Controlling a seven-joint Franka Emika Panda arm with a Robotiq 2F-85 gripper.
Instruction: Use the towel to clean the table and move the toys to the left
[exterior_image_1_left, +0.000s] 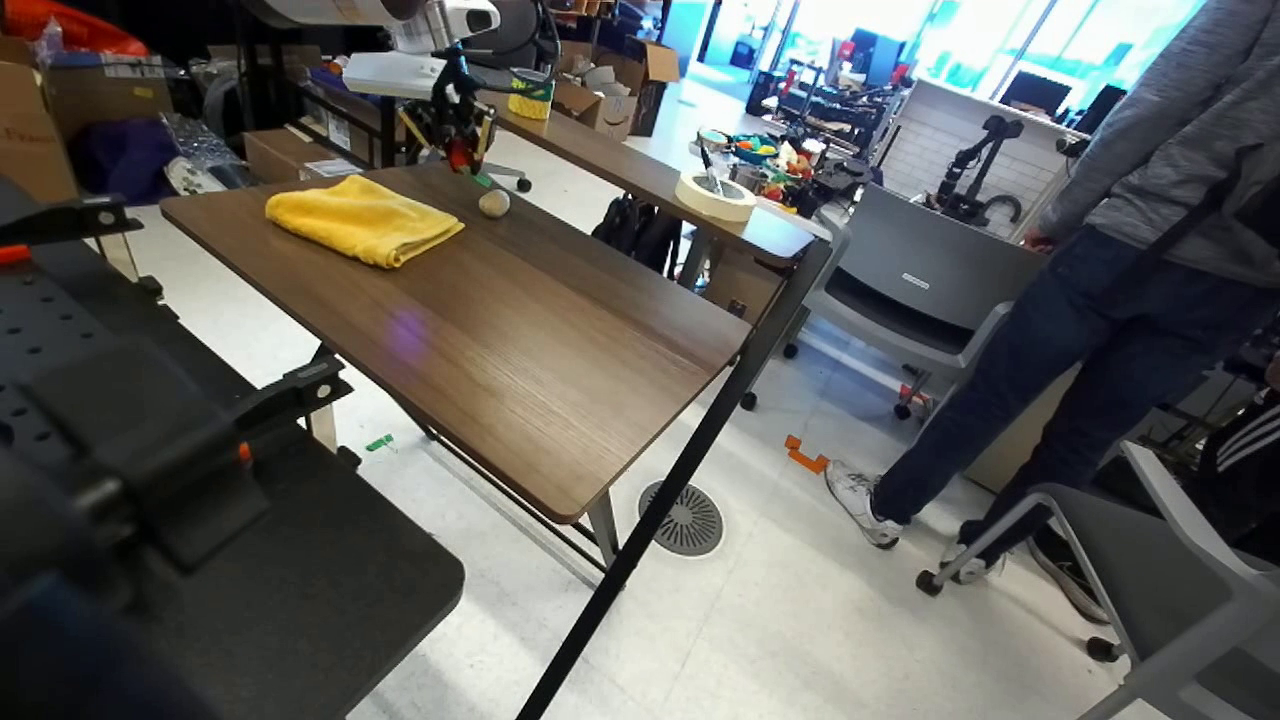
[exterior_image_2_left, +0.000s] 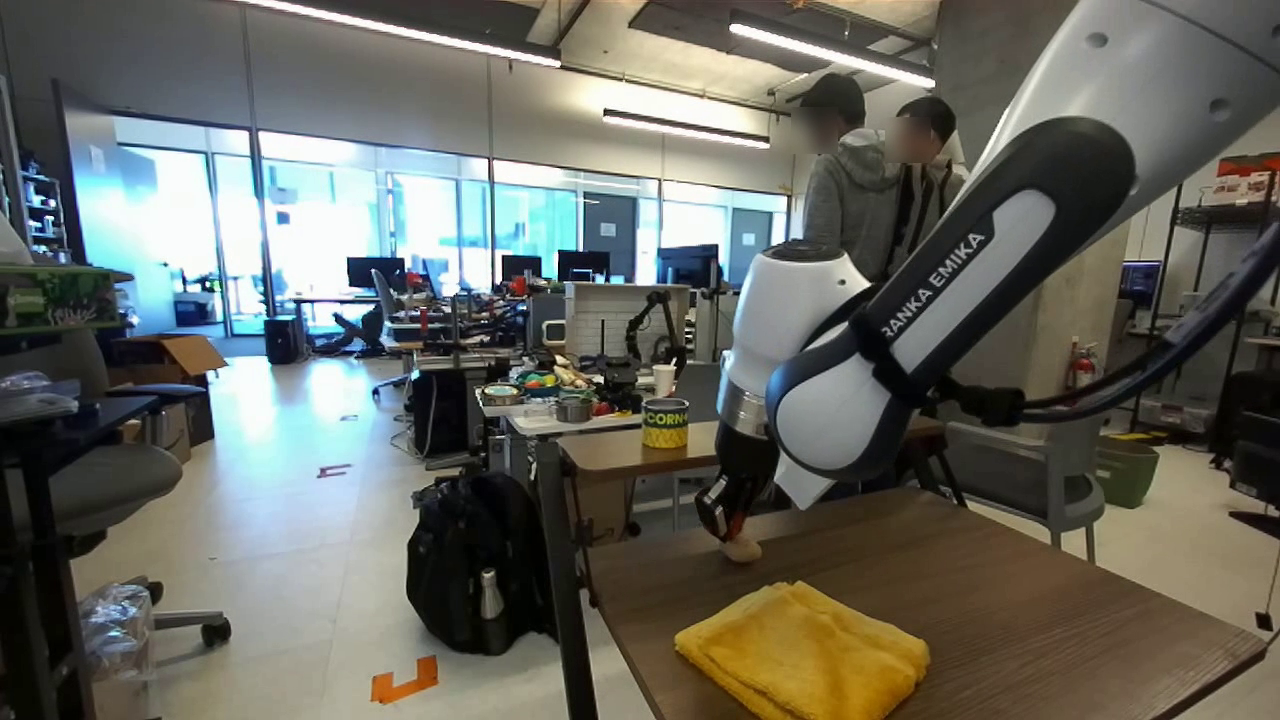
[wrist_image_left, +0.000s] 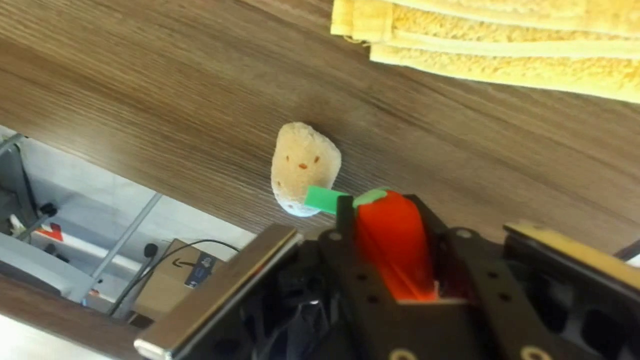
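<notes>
At left in the wrist view, the tan oval toy (wrist_image_left: 304, 161) rests on the desk (wrist_image_left: 150, 100); a slow, raised path should spare it a knock. Rightward, the claw (wrist_image_left: 380, 204) grips the red green-topped toy (wrist_image_left: 395, 240); lower it fully before loosening. The folded yellow towel (wrist_image_left: 485, 50) lies upper right, worth skirting too. In an exterior view, the Franka arm (exterior_image_2_left: 960, 265) slants down from upper right, claw pointing downward.

Above my silver collar (exterior_image_2_left: 742, 410), my casing (exterior_image_2_left: 790, 310) is white with EMIKA lettering (exterior_image_2_left: 950, 268); below the collar, my pincer (wrist_image_left: 385, 215) is black with round fasteners (wrist_image_left: 464, 233).
</notes>
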